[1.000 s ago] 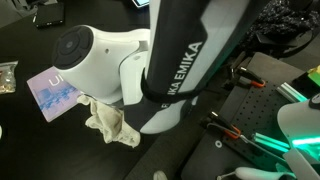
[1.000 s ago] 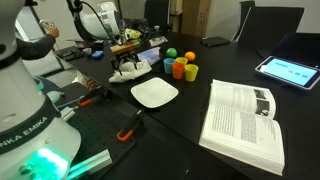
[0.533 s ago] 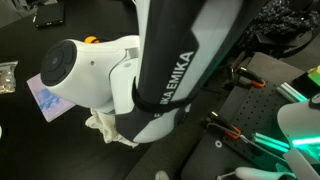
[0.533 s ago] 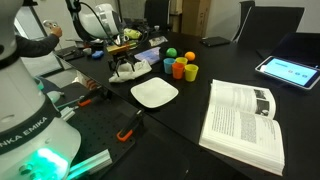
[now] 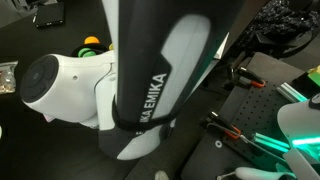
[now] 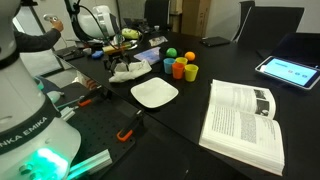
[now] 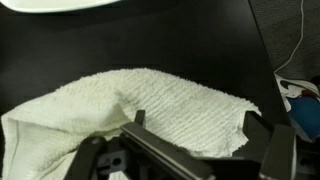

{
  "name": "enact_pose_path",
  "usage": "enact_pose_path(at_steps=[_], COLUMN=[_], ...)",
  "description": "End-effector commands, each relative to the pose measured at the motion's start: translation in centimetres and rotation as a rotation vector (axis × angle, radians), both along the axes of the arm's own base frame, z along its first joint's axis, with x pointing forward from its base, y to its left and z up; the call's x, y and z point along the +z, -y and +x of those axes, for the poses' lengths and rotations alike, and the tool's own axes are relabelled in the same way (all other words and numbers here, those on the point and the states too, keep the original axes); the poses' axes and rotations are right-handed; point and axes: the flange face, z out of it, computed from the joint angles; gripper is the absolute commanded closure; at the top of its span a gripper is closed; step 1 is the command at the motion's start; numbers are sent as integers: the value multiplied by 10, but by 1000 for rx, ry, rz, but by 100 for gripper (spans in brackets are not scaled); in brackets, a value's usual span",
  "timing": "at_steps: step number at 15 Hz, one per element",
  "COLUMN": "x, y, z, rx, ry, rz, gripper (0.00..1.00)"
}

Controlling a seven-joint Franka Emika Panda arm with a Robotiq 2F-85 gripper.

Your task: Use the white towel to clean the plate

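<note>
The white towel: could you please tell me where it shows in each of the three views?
In an exterior view: not visible; the robot arm blocks it.
In an exterior view: white towel upper left, beyond the plate.
Wrist view: fills the centre.
Shared landmark: the plate, at the wrist view's top edge.

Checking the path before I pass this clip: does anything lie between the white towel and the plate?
Nothing visible does. In an exterior view the white towel lies close to the plate, only bare table between them; the cups stand aside. The open gripper is right over the towel.
</note>
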Motion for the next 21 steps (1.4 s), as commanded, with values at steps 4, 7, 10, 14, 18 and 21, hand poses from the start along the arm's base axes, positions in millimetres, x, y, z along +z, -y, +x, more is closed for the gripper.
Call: enact_pose_path(at_steps=[4,7,10,14,18,21], x=[11,9,5,-3,-7,-7], y=[-24,-21,-16,-5,6,14], z=[17,27,35,44,49,50], rx=[5,-9,-22,-35,-42,-49], ry=[19,10,0,-21,-43,-65], rz=[61,83,102,122,139,159], gripper=[0,0,0,0,0,0])
